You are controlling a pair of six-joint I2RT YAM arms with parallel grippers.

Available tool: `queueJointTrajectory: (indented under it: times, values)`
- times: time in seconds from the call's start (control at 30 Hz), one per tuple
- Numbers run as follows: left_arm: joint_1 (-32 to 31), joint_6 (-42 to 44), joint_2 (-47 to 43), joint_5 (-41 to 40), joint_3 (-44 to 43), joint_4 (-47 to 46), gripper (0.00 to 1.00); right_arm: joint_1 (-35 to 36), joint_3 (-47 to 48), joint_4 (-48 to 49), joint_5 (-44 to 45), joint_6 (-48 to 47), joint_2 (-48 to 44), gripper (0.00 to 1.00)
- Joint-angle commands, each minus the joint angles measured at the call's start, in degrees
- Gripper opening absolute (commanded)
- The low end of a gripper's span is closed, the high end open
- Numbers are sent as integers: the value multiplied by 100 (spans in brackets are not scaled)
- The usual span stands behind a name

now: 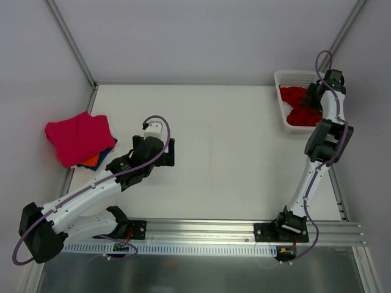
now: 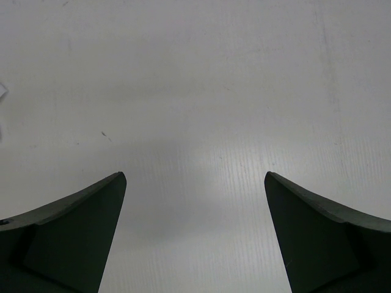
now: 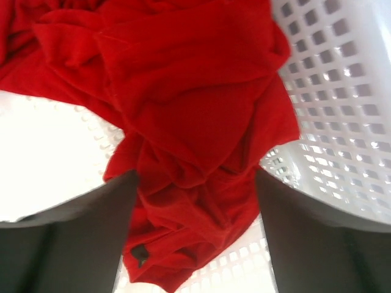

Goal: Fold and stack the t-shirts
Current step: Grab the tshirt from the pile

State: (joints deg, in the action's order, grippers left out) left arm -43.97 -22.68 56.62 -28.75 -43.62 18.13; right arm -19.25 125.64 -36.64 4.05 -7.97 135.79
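Observation:
A folded magenta-pink t-shirt [image 1: 76,137] tops a stack at the table's left edge, with orange [image 1: 91,161] and dark blue [image 1: 107,152] cloth showing under it. A crumpled bright red t-shirt [image 1: 297,107] lies in the white mesh basket [image 1: 285,77] at the back right. My right gripper [image 1: 311,97] is open just above it, and in the right wrist view its jaws [image 3: 195,173] stand either side of a bunched part of the red shirt [image 3: 195,110]. My left gripper [image 1: 171,152] is open and empty over bare table [image 2: 195,91], right of the stack; its jaws [image 2: 195,174] are wide apart.
The basket's mesh wall [image 3: 342,91] rises close on the right of my right gripper. Metal frame rails run along the table's left edge [image 1: 79,58] and near edge [image 1: 208,227].

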Motion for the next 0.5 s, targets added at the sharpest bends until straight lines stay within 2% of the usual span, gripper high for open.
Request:
queueJointTrajectory:
  times: [0.0, 0.03, 0.1, 0.17, 0.2, 0.33, 0.37, 0.4, 0.47]
  values:
    - [81, 26, -72, -51, 81, -117, 99, 26, -75, 25, -325, 102, 27, 76]
    - [90, 26, -63, -51, 81, -125, 99, 17, -75, 34, -335, 102, 36, 67]
    - [90, 26, -72, -51, 108, -126, 99, 17, -84, 34, -589, 85, 62, 59]
    - [107, 18, -72, -69, 125, -126, 99, 26, -75, 8, -608, 67, 71, 30]
    - [107, 9, -81, -78, 134, -134, 99, 35, -110, 8, -555, 58, 45, 12]
    - [125, 9, -116, -69, 160, -134, 99, 44, -145, -1, -511, -20, -34, 9]
    - [134, 9, -125, -69, 160, -134, 99, 52, -180, 17, -520, -29, -78, 7]
    - [134, 9, -142, -69, 169, -134, 99, 70, -215, 43, -520, -47, -122, 1]
    - [134, -9, -177, -69, 178, -134, 99, 114, -426, 174, -528, -82, -403, 0]
